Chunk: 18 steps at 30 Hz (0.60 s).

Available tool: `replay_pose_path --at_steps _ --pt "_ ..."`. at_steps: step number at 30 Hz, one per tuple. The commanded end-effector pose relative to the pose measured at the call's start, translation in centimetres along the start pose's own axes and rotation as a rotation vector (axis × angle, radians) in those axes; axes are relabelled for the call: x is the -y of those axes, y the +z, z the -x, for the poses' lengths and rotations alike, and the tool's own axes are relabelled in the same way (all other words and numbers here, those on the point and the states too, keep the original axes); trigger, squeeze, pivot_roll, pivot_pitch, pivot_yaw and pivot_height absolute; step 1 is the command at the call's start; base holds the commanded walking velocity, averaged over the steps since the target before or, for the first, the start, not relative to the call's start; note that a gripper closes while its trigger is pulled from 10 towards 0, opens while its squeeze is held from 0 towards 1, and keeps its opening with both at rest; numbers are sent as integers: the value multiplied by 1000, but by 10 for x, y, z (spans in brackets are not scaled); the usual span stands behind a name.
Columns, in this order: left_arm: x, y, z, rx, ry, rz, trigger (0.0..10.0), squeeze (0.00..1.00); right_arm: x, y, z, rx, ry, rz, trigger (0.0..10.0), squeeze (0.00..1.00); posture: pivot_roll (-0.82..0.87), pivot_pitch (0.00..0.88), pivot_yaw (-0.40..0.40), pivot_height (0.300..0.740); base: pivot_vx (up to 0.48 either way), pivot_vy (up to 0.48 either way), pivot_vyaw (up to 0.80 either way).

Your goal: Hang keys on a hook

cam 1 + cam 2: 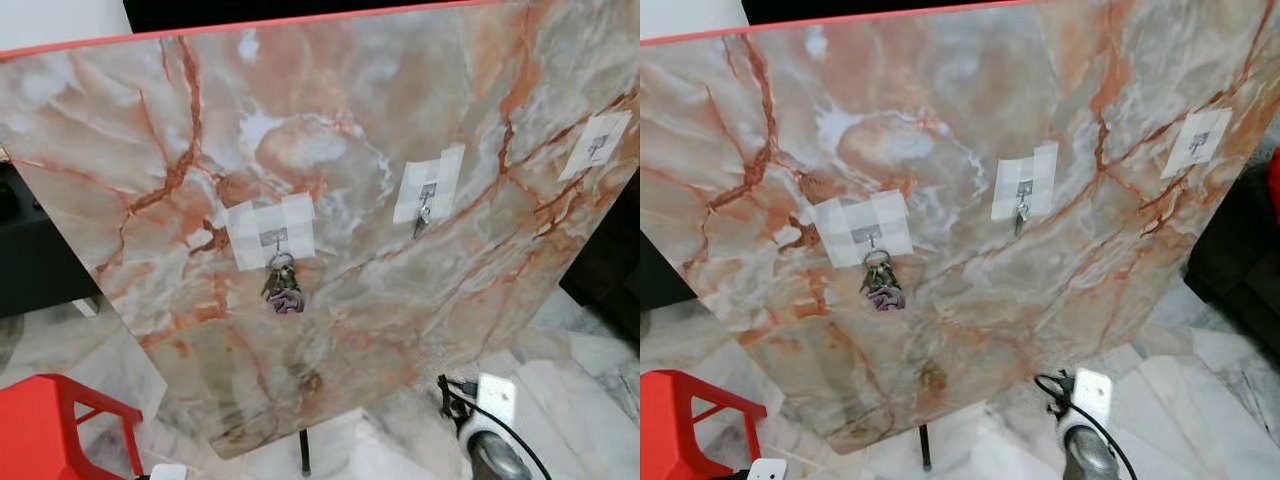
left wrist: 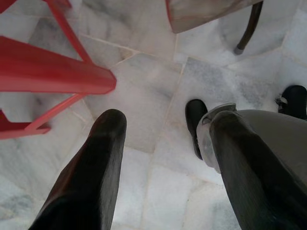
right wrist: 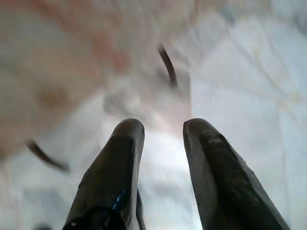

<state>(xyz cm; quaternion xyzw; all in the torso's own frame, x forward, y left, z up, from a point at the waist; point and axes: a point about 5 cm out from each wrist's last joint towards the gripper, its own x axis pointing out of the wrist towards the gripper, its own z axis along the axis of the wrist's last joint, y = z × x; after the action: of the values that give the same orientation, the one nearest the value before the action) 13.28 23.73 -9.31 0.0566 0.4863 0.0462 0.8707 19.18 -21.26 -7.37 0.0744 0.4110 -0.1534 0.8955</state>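
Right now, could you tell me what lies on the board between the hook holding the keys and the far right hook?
A third taped hook, seen in both eye views, apparently carrying something small.

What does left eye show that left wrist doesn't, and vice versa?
Left eye: the face of the board with three taped hooks, keys hanging on the leftmost. Left wrist: the open left tool, well above the floor. Both: the red stool, the board's lower edge with its dark leg, and the marble floor.
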Motion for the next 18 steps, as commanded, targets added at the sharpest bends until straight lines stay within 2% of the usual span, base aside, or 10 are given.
replay_pose_path --at_steps 1,3,4,6,12,17,18 --pt "0 -6 1 -29 -1 -17 10000 0 10 -25 5 -96 -19 8 10000 0 -36 0 -5 740 0 0 0" --pt "-1 -6 1 -27 -1 -17 10000 0 21 -49 12 -178 -32 28 10000 0 -37 0 -3 740 0 0 0" --pt "-1 -6 1 -27 -1 -17 10000 0 21 -49 12 -178 -32 28 10000 0 -37 0 -3 740 0 0 0" --pt "-2 -5 1 -27 0 -20 10000 0 30 -69 20 -250 -68 21 10000 0 -33 0 7 740 0 0 0" --pt "-3 -5 1 -29 3 -39 10000 0 26 -63 17 -226 -65 1 10000 0 -47 0 12 740 0 0 0" --pt "-3 -5 1 -30 7 -37 10000 0 19 -53 13 -185 -18 13 10000 0 -41 0 7 740 0 0 0" --pt "-3 -5 1 -30 8 -35 10000 0 17 -50 12 -169 -11 39 10000 0 -41 0 7 740 0 0 706"
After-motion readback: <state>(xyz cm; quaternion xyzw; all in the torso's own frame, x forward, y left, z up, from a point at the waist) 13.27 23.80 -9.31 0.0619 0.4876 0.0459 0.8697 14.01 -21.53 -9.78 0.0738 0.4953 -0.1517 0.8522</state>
